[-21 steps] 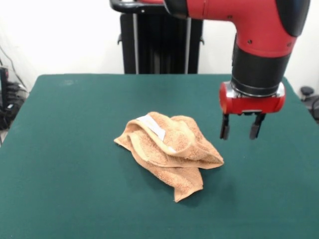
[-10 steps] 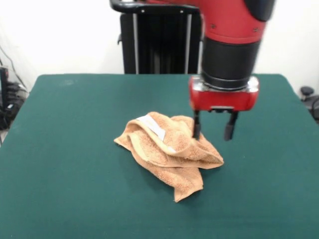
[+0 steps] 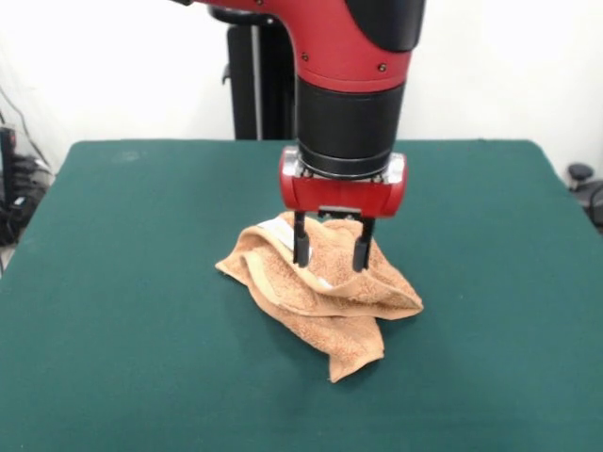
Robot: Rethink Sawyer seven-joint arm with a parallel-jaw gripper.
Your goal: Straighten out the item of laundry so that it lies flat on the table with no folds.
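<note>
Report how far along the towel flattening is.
Done: nothing shows as flattened; the towel lies crumpled in folds on the green table. In hand: the pincer is open over the middle of the heap, fingers apart in front of the cloth, not closed on it. Left: grasp, spread, lay flat.

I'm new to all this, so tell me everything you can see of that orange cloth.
The towel is orange-tan terry cloth, crumpled in a loose heap with folds and one corner pointing toward the camera. A small white label shows near its top. It lies near the middle of the green table. The robot's open hand hangs just over it.
</note>
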